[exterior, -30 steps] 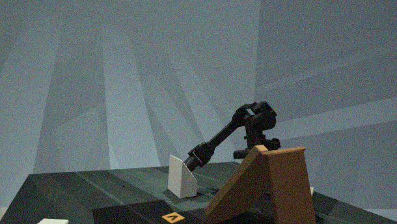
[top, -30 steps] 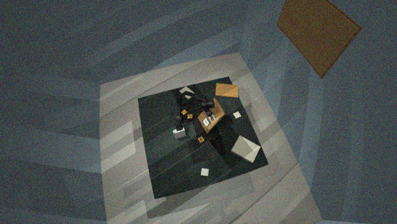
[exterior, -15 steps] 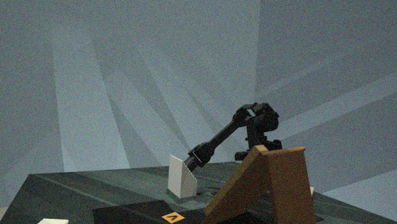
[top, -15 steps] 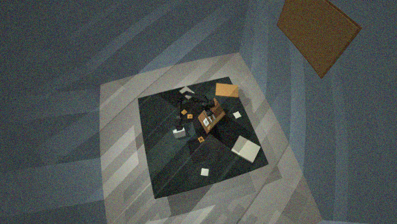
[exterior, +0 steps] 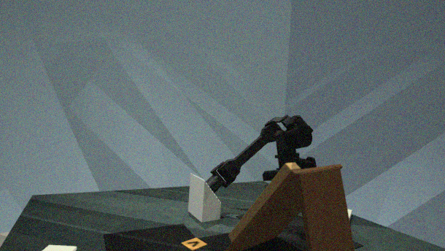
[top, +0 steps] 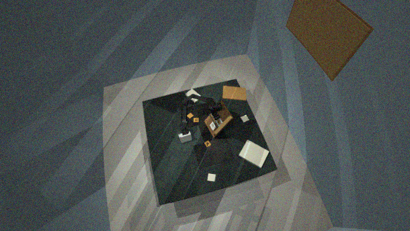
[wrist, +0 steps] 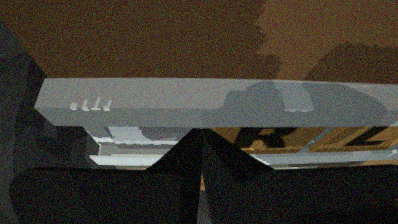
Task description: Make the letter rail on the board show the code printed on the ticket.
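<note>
The brown wooden board (top: 227, 121) (exterior: 324, 204) (wrist: 150, 40) stands tilted, with the pale grey rail (wrist: 150, 95) across it. In the wrist view the R tile (wrist: 265, 139) and, to its right, the L tile (wrist: 367, 136) sit in the rail, partly hidden by its lip. The rail to their left shows no tile. My gripper (wrist: 200, 137) is shut and empty, its tips at the rail just left of the R; contact is unclear. The white ticket (top: 212, 125) is on the board, its print unreadable. Loose orange tiles (top: 190, 115) (top: 196, 119) (top: 208, 144) lie on the counter; one (exterior: 194, 243) shows in the exterior view.
A pale grey block (top: 185, 137) (exterior: 204, 204) stands left of the board. An orange block (top: 234, 93) lies behind it. A large cream block (top: 254, 154) and small cream pieces (top: 244, 118) (top: 211, 177) lie on the dark counter (top: 171, 174).
</note>
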Robot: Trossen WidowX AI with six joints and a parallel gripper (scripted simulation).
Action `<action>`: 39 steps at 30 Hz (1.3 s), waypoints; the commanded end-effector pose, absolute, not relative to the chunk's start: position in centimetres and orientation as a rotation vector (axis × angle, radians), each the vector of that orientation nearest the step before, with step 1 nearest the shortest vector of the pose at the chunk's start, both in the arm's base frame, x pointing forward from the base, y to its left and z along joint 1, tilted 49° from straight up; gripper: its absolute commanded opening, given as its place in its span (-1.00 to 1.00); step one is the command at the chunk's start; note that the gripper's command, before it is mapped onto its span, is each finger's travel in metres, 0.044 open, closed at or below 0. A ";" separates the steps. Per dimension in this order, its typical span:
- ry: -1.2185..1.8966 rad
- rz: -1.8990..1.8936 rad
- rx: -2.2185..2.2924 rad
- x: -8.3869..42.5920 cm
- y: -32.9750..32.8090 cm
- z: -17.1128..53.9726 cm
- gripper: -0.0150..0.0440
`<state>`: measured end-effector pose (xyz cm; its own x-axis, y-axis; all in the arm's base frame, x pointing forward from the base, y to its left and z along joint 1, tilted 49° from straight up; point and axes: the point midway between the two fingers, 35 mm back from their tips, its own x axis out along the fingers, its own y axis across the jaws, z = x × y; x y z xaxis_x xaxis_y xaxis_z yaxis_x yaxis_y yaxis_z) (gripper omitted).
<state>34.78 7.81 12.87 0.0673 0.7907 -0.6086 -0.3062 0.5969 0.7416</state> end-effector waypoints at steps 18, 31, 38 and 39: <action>1.241 0.880 0.483 35.0 7.4 12.4 -0.49; 1.241 0.880 0.483 35.2 7.1 12.0 -0.49; 1.241 0.880 0.483 35.3 7.0 11.9 -0.49; 1.241 0.880 0.483 35.3 7.0 11.9 -0.49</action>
<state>35.13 7.15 12.05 0.0663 0.7944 -0.6038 -0.3037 0.5925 0.7461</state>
